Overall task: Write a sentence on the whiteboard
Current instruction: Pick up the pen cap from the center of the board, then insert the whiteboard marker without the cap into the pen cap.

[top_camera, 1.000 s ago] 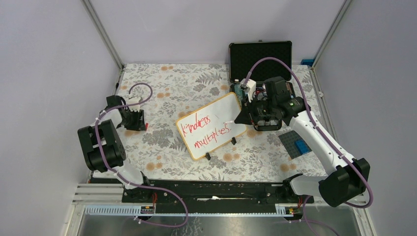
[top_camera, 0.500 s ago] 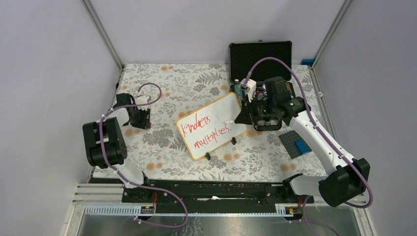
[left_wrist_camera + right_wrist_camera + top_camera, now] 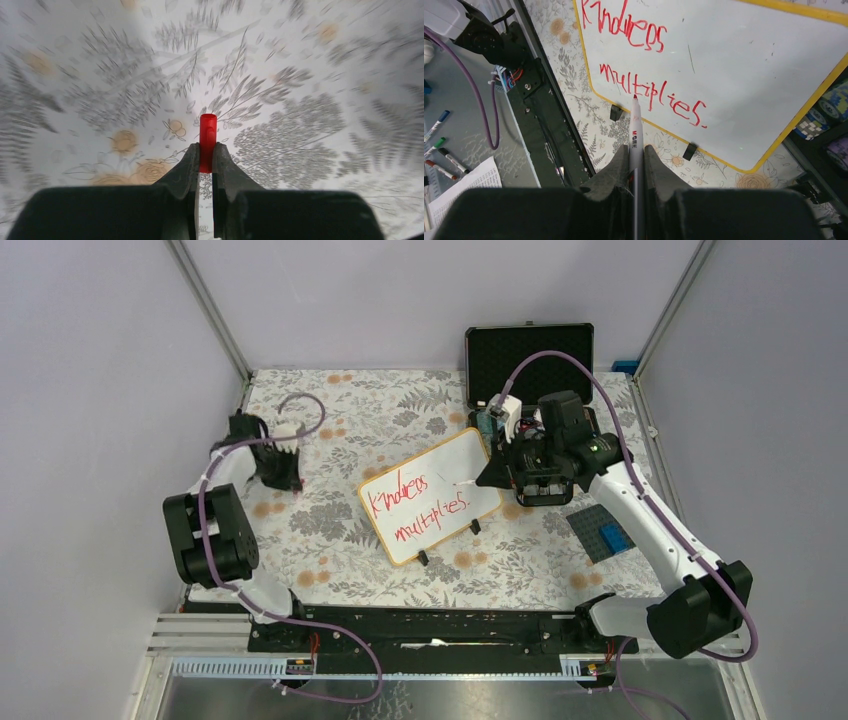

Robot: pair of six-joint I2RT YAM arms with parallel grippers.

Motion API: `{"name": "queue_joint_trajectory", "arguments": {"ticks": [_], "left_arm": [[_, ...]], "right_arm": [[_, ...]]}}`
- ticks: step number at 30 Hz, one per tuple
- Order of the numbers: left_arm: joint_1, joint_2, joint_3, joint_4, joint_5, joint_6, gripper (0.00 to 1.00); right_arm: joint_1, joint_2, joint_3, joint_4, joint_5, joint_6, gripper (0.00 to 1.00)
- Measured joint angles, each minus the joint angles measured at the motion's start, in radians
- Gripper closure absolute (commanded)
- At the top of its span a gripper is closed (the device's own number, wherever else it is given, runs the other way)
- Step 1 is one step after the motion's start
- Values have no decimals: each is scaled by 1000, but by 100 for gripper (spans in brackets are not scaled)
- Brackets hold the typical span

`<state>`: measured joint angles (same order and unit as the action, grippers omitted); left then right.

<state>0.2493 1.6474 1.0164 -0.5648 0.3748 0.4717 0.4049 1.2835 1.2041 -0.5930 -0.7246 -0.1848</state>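
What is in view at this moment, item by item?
whiteboard: one, white with a pale rim, mid-table, angled
sentence: two lines, red, on the whiteboard
marker: one, white barrel, tip over the lower line
cap: one, red, over the cloth at the left
case: one, black, open, far edge
block plate: one, dark grey with blue bricks, right side
tablecloth: one, floral, covering the table
loose markers: several, mixed colours, off the table
left gripper: shut on the cap
right gripper: shut on the marker

White arms – black joints (purple cables throughout).
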Motion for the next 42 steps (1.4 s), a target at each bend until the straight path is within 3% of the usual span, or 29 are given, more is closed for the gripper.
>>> {"name": "queue_joint_trajectory", "arguments": {"ticks": [5,8,11,19,22,32,42], "left_arm": [[-26,-82,302,-173,102,8,100],[-115,-174,464,-216,154,27,100],[-247,-265,532,-268,196,47,100],[-645,-349,515,-422,283,107,100],[-748,-348,469,-459,287,127,100],[-897,-329,412,-468,272,103,100],[-910,-315,409,-428,263,77,100]], "right_arm": [[-18,17,52,13,-25,30,100],[-40,17,63,37,-65,69,100],[-68,17,63,69,-120,117,100],[-116,13,26,214,-306,286,100],[-116,4,-19,265,-355,340,100],[-111,-25,-103,300,-440,410,100],[-59,-25,-105,288,-449,401,100]]}}
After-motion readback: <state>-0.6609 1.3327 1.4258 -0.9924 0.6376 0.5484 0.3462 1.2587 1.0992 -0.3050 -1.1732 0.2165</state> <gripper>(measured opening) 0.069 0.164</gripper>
